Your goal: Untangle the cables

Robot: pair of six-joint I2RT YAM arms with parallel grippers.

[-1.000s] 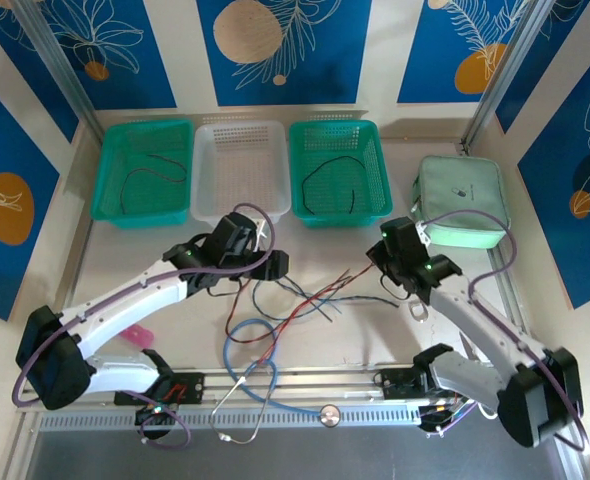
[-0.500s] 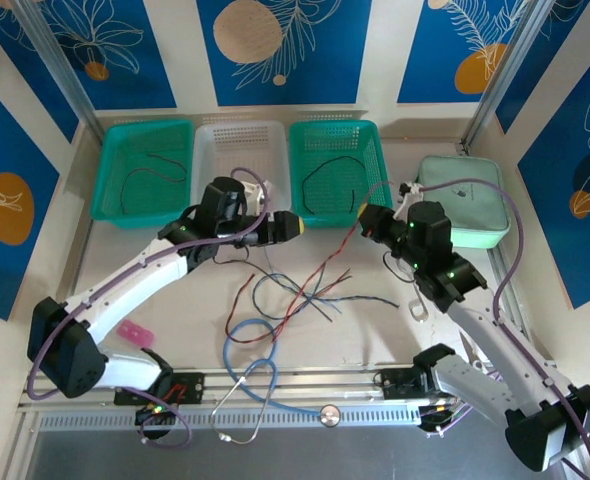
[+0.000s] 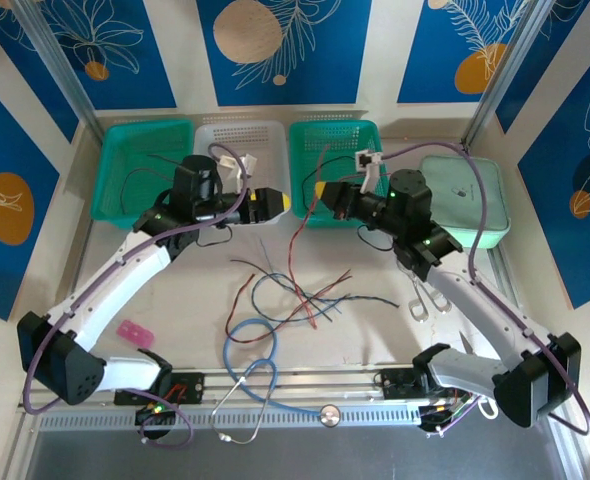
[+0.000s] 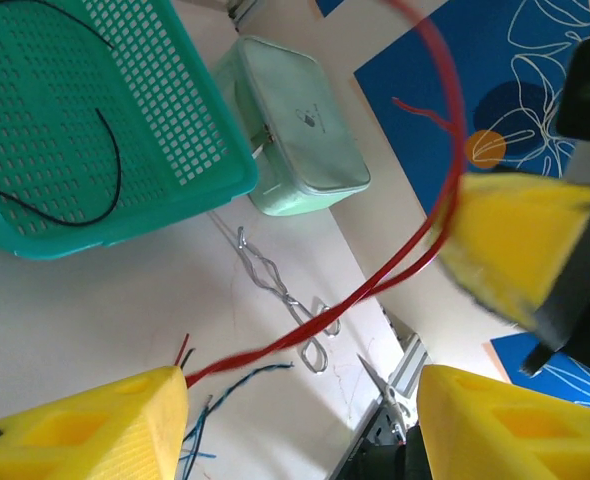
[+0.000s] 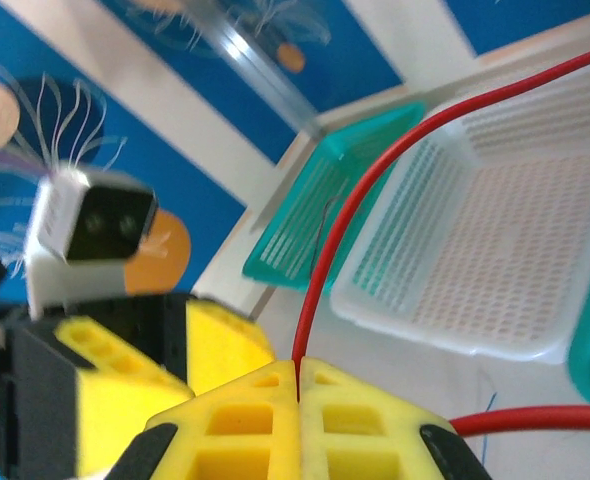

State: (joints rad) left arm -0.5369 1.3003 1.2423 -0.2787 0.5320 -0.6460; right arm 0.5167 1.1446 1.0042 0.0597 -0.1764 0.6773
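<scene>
"What could go wrong from here, do you think?"

"The right claw (image 5: 298,372) is clenched on the red cable (image 4: 461,140), its fingers pressed flat together with the wire rising out of the seam. From there the wire drops into the heap of cables (image 3: 300,292) on the table (image 3: 375,335). If it's looped through the black and blue strands down there, I'd guess a hard pull lifts the whole heap instead of freeing one. Or the thin wire simply slides out of the pinch."

"And the left claw (image 4: 300,400)?"

"Released, with its fingers wide apart and nothing in them. The red cable crosses in front of it, passing close by one finger on its way up to the right claw's yellow tip. I can't tell whether it runs between the fingers or just beyond them."

"Those two look close."

"Nearly nose to nose, up in front of the white basket (image 3: 265,150) and the green basket (image 3: 333,127) beside it. That's my other worry. A small move inward and they knock together, or the left one closes on air because the wire is so thin."

"So where's the red cable overall?"

"One end is pinched high in the right claw, the middle hangs free, and the rest lies in the heap between the two arms."
</scene>
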